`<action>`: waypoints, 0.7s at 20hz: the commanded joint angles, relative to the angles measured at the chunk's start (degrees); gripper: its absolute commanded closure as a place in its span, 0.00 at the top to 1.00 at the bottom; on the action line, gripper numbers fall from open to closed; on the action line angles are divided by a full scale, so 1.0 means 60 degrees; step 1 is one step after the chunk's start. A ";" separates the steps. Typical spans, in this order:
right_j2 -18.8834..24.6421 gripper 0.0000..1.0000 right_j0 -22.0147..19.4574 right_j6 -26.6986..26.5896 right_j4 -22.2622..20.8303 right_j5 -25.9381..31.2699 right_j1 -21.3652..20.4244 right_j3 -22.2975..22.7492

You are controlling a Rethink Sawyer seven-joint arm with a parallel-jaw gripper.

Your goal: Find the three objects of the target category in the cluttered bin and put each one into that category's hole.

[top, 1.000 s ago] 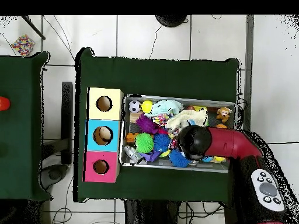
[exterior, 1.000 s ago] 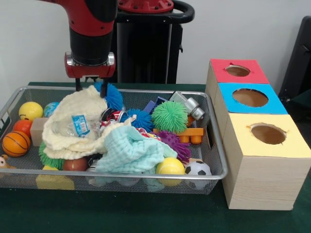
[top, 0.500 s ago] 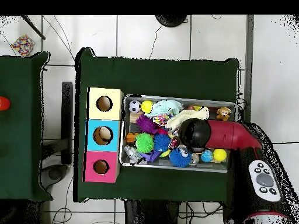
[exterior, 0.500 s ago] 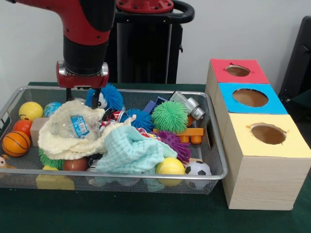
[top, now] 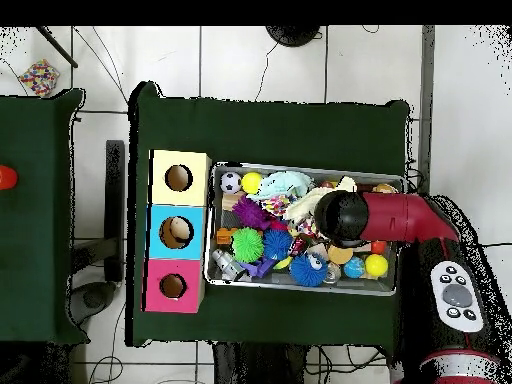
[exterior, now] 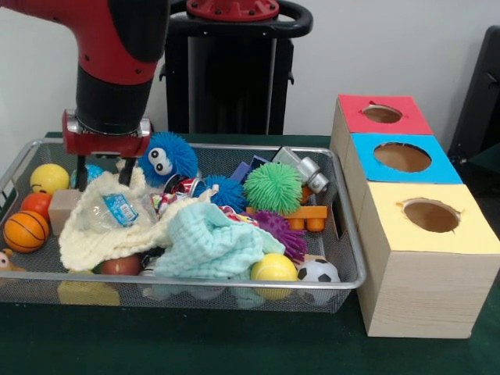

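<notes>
A wire bin (exterior: 348,234) is packed with toys. My gripper (exterior: 101,170) hangs over its left part, open, with its two fingers (exterior: 80,170) pressed down into a cream cloth (exterior: 98,234); a fold of the cloth sits between them. A clear plastic bottle with a blue label (exterior: 116,209) lies on that cloth. Just right of the gripper is a blue fuzzy ball with eyes (exterior: 168,158). A mint cloth (exterior: 211,244) covers the bin's middle front. In the overhead view the arm's wrist (top: 340,217) hides the gripper.
Three wooden boxes with round holes stand right of the bin: red (exterior: 383,114), blue (exterior: 402,157), yellow (exterior: 430,215). Around the cloths lie a green spiky ball (exterior: 273,187), a purple one (exterior: 283,233), a basketball (exterior: 25,230), yellow balls (exterior: 48,178) and a soccer ball (exterior: 318,271).
The gripper moved left and toward the bin's front, dragging the cream cloth and bottle left. This uncovered the blue fuzzy ball with eyes.
</notes>
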 commanded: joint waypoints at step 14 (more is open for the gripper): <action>0.0466 1.00 -0.0324 -0.1527 -0.1119 0.0755 0.1258 -0.1760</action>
